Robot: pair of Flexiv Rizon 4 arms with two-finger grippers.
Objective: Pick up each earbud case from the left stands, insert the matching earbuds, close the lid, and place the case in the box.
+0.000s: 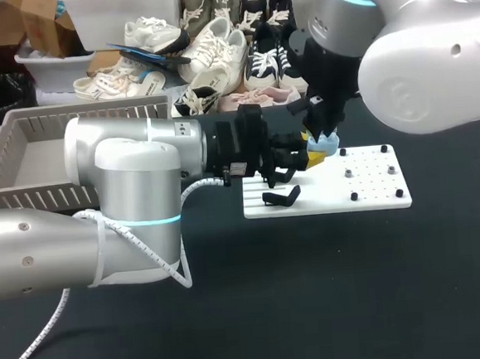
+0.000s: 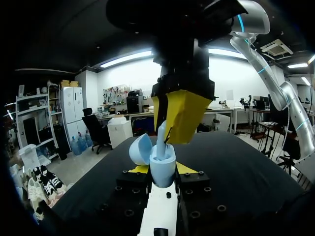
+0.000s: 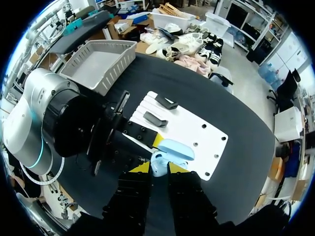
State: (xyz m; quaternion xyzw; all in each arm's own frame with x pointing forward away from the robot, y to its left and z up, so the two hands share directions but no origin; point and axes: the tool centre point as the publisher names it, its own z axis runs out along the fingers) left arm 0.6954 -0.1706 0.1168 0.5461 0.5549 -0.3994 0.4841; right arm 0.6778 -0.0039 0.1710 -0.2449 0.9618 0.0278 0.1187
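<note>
In the head view, my left hand [image 2: 162, 171] clamps a glossy, rounded pale-blue earbud case [image 2: 163, 160] between its yellow tips, lid hinged open, near the frame's centre. Directly above, my right hand [image 2: 168, 136] pinches one slim pale-blue earbud [image 2: 161, 131], which stands in the case. Under them a flat white plate [image 1: 378, 187] with bolt holes carries two black stands [image 3: 156, 119], partly hidden by the left hand. Farther off, upper left, one grey slatted basket [image 1: 22, 155] sits on the dark worktop [image 1: 316, 306].

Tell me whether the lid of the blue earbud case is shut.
No, the lid is tipped open to one side of the earbud case.
</note>
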